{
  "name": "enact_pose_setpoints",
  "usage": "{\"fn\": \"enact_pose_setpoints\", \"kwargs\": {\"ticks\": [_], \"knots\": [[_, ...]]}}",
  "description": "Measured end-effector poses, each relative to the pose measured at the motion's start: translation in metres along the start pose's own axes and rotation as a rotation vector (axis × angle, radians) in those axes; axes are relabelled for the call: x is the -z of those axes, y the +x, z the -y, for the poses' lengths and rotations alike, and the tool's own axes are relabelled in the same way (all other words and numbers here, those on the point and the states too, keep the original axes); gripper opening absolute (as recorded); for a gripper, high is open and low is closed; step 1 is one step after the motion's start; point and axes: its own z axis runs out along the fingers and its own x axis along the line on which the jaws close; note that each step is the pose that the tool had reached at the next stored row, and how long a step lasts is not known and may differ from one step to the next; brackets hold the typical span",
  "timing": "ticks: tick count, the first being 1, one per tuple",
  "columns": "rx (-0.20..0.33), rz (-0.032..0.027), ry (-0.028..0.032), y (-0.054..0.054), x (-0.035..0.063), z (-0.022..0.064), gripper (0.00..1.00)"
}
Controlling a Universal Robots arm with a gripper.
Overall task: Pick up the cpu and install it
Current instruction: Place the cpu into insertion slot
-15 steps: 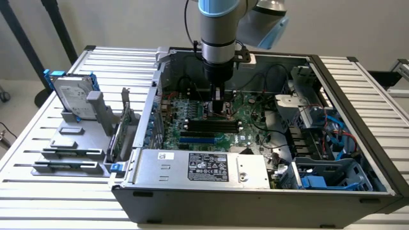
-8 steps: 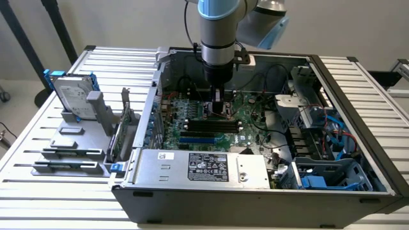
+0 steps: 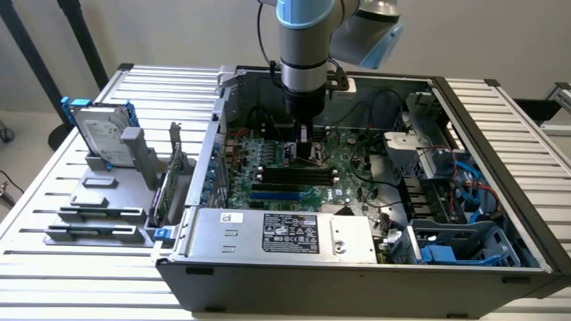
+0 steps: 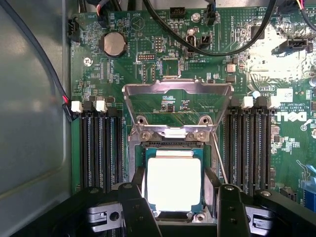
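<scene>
Between the fingers [image 4: 133,197] of the hand [image 4: 180,190] lies the chip [image 4: 174,183], bright metal top up, its green rim inside the socket [image 4: 211,190] on the board [image 4: 128,64]. The hand is spread wide and not clamping. One finger is just beside the chip's rim, and the other stands clear of it, with a strip of dark socket frame showing between. The chip looks level and square to the socket, so I judge it set down or nearly so; whether it is fully seated I cannot tell.

Doing this step well means keeping every motion straight along the hand's own axis. The chip should rest flat with all four edges inside the socket walls. Neither finger should push it sideways, since a nudge could skew it on the contacts beneath.

Room is tight. Just beyond the fingertips the hinged metal clamp plate [image 4: 177,91] stands flipped open, and its thin wire lever [image 4: 220,158] runs close beside one finger. Outside each finger, near but apart, run banks of memory slots [image 4: 96,148]. Farther ahead, black cables [image 4: 217,49] loop over the board. In the exterior view the arm reaches straight down into the open computer case [image 3: 357,274] on the desk [image 3: 36,267], whose walls are well apart from the hand.
</scene>
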Motion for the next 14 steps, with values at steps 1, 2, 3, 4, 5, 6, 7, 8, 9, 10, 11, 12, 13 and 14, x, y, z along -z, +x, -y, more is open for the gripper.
{"fn": "enact_pose_setpoints", "kwargs": {"ticks": [1,2,3,4,5,6,7,8,9,10,11,12,13,14], "knots": [[0.000,0.0005,0.0000,0.0003,-0.0003,0.0000,0.55],[0.000,0.0015,0.0000,0.0007,-0.0005,0.0000,0.55],[0.000,0.0026,-0.0001,0.0011,-0.0007,0.0001,0.55],[0.001,0.0044,-0.0001,0.0015,-0.0009,0.0001,0.55],[0.001,0.0065,-0.0001,0.0019,-0.0011,0.0001,0.55],[0.001,0.0087,-0.0002,0.0022,-0.0013,0.0002,0.55],[0.001,0.0110,-0.0004,0.0025,-0.0015,0.0002,0.55],[0.001,0.0134,-0.0005,0.0027,-0.0017,0.0002,0.55],[0.002,0.0156,-0.0006,0.0029,-0.0018,0.0002,0.55],[0.002,0.0176,-0.0006,0.0030,-0.0019,0.0002,0.55],[0.002,0.0193,-0.0007,0.0031,-0.0020,0.0002,0.55],[0.002,0.0210,-0.0007,0.0032,-0.0021,0.0002,0.55],[0.002,0.0225,-0.0008,0.0033,-0.0021,0.0003,0.55],[0.002,0.0240,-0.0007,0.0035,-0.0021,0.0003,0.55]]}}
